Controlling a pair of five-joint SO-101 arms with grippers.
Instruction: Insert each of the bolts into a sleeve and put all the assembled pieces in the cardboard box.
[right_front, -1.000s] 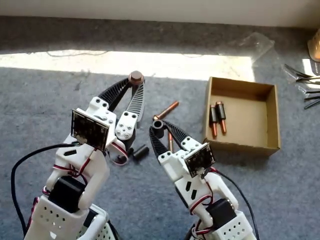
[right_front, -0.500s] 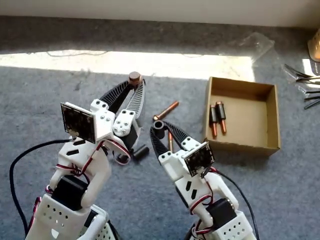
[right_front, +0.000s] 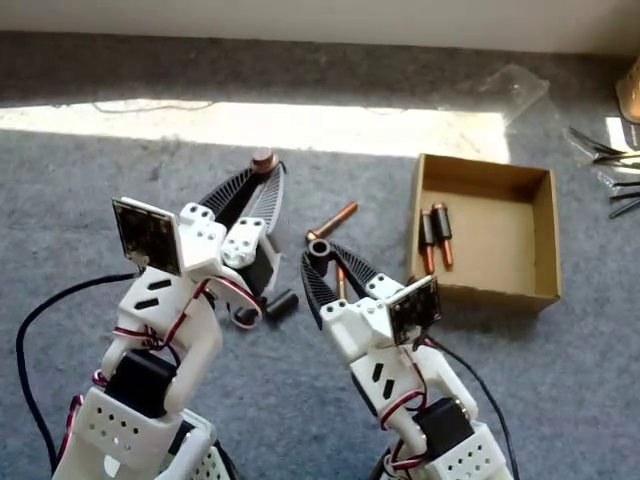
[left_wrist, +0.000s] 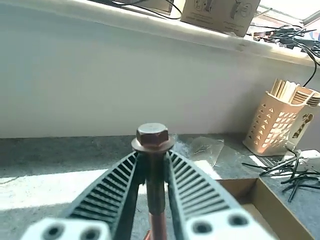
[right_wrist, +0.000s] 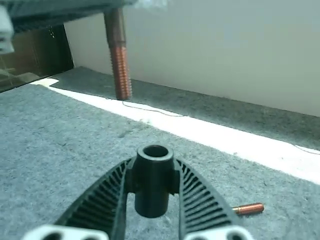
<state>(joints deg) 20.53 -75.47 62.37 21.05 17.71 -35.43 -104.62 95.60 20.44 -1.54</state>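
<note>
The left gripper (right_front: 262, 175) is clamped on a copper bolt (right_front: 263, 158), hex head up and shank hanging below the fingers (its threaded end shows in the right wrist view). It is well out from the left wall of the cardboard box (right_front: 546, 236). The right gripper (right_front: 320, 262), nearer the box, is closed on a black sleeve (right_front: 318, 249) held upright with its bore facing up. A loose bolt (right_front: 333, 221) lies on the grey carpet (right_front: 560, 380) near that left wall. A second sleeve (right_front: 281, 303) lies farther from the box. Two assembled pieces (right_front: 435, 238) lie side by side inside the box.
</note>
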